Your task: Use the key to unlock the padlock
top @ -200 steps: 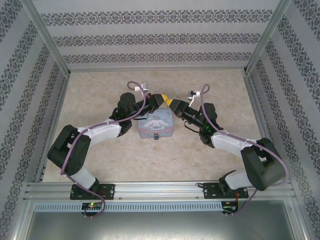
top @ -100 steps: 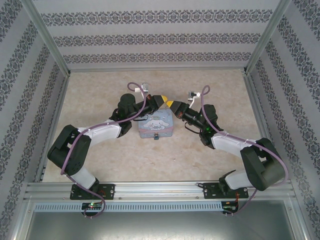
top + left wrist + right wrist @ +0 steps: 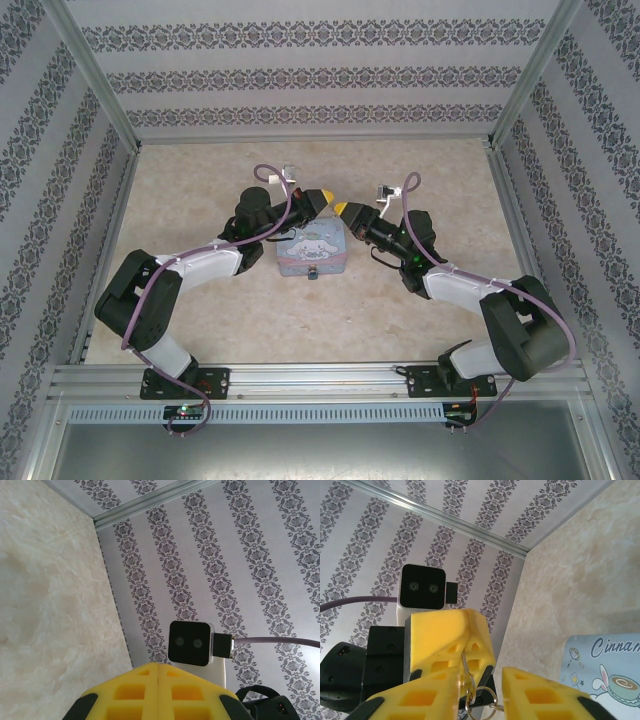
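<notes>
**Current step: key held, being regripped with the right gripper.**

1. Check the left gripper (image 3: 157,671). Its yellow fingers are pressed together. In the right wrist view, a thin metal sliver sticks out of their seam. Treat this as the key (image 3: 464,667). Its small rings (image 3: 487,696) hang below it.
2. Check the right gripper (image 3: 481,692). Its fingers stand apart, one on each side of the hanging rings. No clamping contact is visible.
3. Locate the padlock (image 3: 313,272). It appears as a tiny item at the near edge of the blue tin (image 3: 310,250), which rests on the surface (image 3: 420,300). Both grippers hover tip to tip above the far side of the tin, away from the padlock. The keyhole direction is too small to tell.

**Next move (judgement):**

- The unlocking itself is not yet begun.
- You will probably need the right gripper to take the key and the left gripper to go down to the padlock and steady its body.
- The right gripper should then line the key tip up with the keyhole.
- Expect little tolerance, because both parts are very small.
- A tilted key may slip in the foam pads.
</notes>
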You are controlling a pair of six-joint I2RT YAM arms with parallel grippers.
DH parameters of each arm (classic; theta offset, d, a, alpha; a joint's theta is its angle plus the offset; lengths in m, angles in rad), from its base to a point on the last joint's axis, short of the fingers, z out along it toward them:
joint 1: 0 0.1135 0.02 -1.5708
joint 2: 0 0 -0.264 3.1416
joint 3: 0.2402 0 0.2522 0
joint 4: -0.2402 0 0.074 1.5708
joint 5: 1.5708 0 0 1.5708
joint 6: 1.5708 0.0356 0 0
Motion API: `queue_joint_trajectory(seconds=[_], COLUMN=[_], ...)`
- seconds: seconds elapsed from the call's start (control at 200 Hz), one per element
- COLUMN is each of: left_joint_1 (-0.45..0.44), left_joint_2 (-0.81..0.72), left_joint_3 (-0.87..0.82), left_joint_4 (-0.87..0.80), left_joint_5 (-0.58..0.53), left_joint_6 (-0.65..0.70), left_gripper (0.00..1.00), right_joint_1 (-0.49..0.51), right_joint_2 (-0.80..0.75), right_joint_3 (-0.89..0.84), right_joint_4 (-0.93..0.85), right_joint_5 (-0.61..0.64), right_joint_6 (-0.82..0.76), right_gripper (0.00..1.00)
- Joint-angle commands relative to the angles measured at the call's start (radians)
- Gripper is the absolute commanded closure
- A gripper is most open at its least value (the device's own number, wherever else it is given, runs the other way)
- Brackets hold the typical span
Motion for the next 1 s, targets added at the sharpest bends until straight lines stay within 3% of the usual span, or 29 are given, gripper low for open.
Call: queue_joint_trajectory(seconds=[0.0,0.09,0.325,0.515,0.994], left_joint_1=[0.008,0.009,0.009,0.008,0.009], left_joint_2=[-0.014,-0.013,-0.016,-0.015,-0.014], left_joint_3=[-0.001,-0.006,-0.012,-0.012,-0.019], left_joint_4=[0.059,0.063,0.066,0.069,0.070], left_joint_5=[-0.012,-0.013,-0.014,-0.016,-0.021], left_joint_6=[-0.002,-0.004,-0.008,-0.008,-0.009], left_gripper=[1.00,1.00,1.00,1.00,1.00], right_joint_1=[0.014,0.015,0.006,0.008,0.040], right_joint_2=[0.012,0.011,-0.011,0.018,0.057], right_joint_3=[0.000,0.006,0.037,0.055,0.051], right_joint_4=[0.034,0.034,0.006,0.013,0.037], right_joint_5=[-0.002,0.012,0.041,0.025,0.025], right_joint_6=[-0.010,-0.012,-0.032,-0.028,-0.028], right_gripper=[0.54,0.37,0.35,0.38,0.58])
